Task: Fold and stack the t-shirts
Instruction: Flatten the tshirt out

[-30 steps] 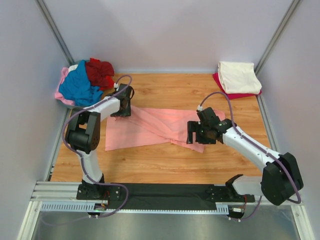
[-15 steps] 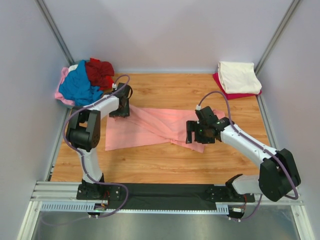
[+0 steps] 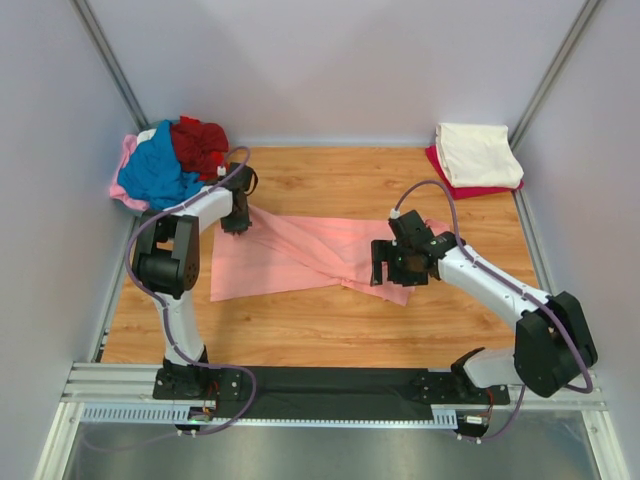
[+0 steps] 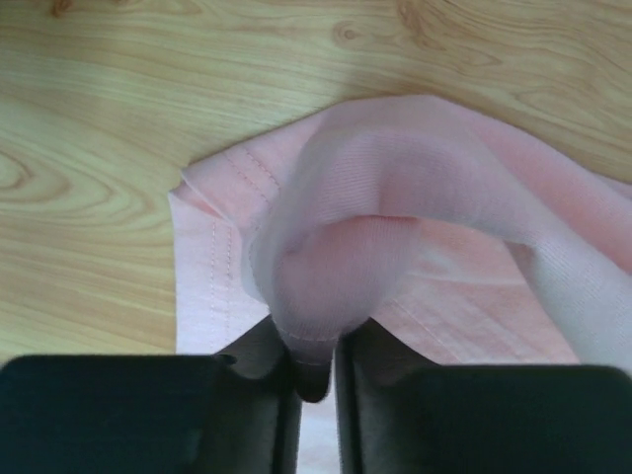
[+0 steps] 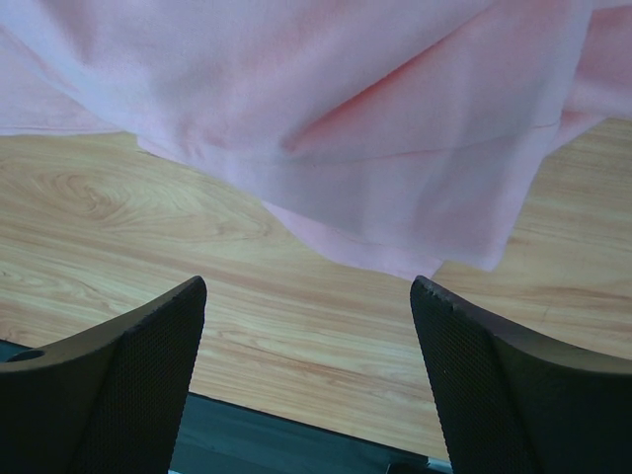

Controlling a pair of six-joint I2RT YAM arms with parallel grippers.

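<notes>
My left hand (image 4: pixel 314 370) is pinching a raised fold at the corner of the pink shirt (image 3: pixel 300 255), near that shirt's upper left end. I judge the grip is there to pull that end out flat. My right hand (image 5: pixel 306 291) hangs spread over the shirt's lower edge at centre right with nothing between its fingers, probably ready to take the opposite end. The shirt lies across the middle of the counter (image 3: pixel 330 320), bunched and twisted toward its right part.

The pile (image 3: pixel 165 165) of unfolded shirts waits at upper left, and the folded stack (image 3: pixel 478 155) sits at upper right, out of the working space.

I cannot make out the collar or sleeves, how deep the pinch goes, or how many shirts the pile holds. The cream shirt covers most of the dark red one below it.
</notes>
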